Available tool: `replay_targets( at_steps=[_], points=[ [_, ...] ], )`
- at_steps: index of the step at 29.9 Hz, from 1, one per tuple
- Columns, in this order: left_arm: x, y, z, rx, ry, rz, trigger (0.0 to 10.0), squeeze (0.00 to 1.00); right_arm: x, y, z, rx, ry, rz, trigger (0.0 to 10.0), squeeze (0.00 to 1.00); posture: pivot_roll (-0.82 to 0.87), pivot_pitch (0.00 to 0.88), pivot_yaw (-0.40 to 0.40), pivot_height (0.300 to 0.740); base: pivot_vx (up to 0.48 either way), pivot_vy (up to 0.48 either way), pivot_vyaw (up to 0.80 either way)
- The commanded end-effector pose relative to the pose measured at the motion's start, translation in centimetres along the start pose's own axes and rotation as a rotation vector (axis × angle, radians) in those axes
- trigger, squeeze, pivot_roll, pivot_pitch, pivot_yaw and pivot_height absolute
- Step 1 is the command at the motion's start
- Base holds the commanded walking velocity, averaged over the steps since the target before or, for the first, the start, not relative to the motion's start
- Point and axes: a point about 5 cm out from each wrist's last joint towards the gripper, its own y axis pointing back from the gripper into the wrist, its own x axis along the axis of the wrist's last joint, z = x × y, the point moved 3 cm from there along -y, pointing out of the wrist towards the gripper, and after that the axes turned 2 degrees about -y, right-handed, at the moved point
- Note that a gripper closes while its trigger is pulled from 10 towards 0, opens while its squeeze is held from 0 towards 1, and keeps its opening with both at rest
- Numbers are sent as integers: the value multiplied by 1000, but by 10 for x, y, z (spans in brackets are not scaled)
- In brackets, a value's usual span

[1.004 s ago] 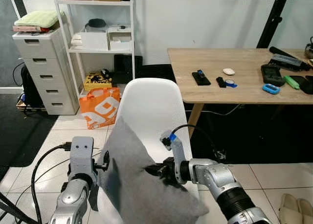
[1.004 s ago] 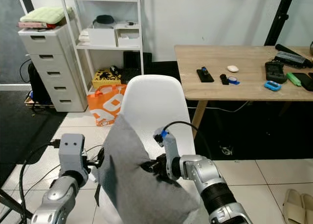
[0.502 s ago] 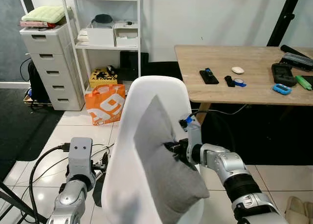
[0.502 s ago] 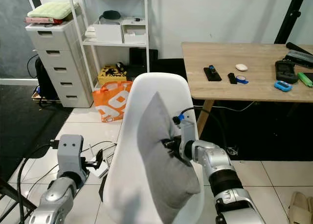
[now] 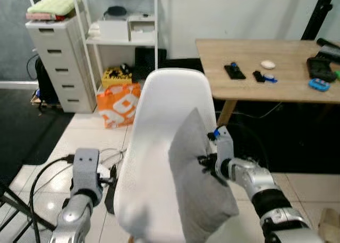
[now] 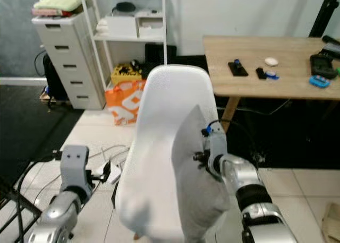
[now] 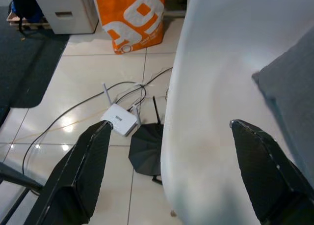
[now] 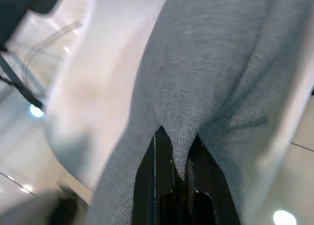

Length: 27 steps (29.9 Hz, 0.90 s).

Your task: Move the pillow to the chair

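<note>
The grey pillow (image 5: 199, 179) hangs from the right gripper, low and right of centre in the head views, in front of the white chair's curved back, with its top corner pointing up toward the chair's rim. The right gripper (image 5: 206, 162) is at the pillow's right face, just right of centre in the frame. In the right wrist view its two black fingers (image 8: 157, 151) are drawn nearly together with a pinch of grey fabric bunched between them, creases running out from the pinch.

The pillow looks light and soft. It sags and folds where it is pinched, and the cloth gives rather than holding its shape, so a small fold of cover is likely enough to carry it. It is not fragile and not slippery, since the woven cover should grip well against the fingers. The risk is more that it flops or tips once let go. A hold on the cover near the upper middle of a face, as now, seems to keep it hanging straight.

The left gripper (image 7: 167, 176) is low at the left of the head views, its fingers spread wide and holding nothing, beside the chair's outer shell above the tiled floor (image 7: 64, 87).
</note>
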Motion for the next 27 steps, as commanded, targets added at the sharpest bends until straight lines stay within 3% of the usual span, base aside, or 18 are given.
replay_targets(
  at_steps=[1,4,9,13,16,21,22,25,27],
  points=[
    [-1,1,-2,-3,-10,-10,10000,0,0,-1,-2,15,26,-5,10000,0,-159,77,11,606,0,0,0],
    [-1,1,-2,-4,-12,-11,10000,0,-14,1,0,25,90,-102,10000,0,-159,74,8,596,0,0,0],
    [-2,2,-2,-4,-12,-12,10000,0,-22,2,0,55,111,-160,10000,0,-159,70,5,591,0,0,0],
    [-2,2,0,-4,-9,-10,10000,0,-55,11,-4,153,126,-357,10000,0,-164,64,-2,576,0,0,0],
    [-2,3,1,-7,-8,-10,10000,0,-64,13,-3,148,132,-399,10000,0,-163,64,-1,571,0,0,0],
    [-2,3,1,-10,-8,-12,10000,0,-79,15,19,13,159,-442,10000,0,-161,65,-1,561,0,0,0],
    [-2,4,0,-9,-9,-12,10000,0,-81,17,32,-68,165,-437,10000,0,-159,68,1,561,0,0,0],
    [-2,4,0,-9,-9,-12,10000,0,-81,19,40,-120,169,-432,10000,0,-159,68,1,561,0,0,0],
    [-2,4,-1,-8,-11,-14,10000,0,-64,24,66,-286,175,-298,10000,0,-161,74,6,561,0,0,0]
  ],
)
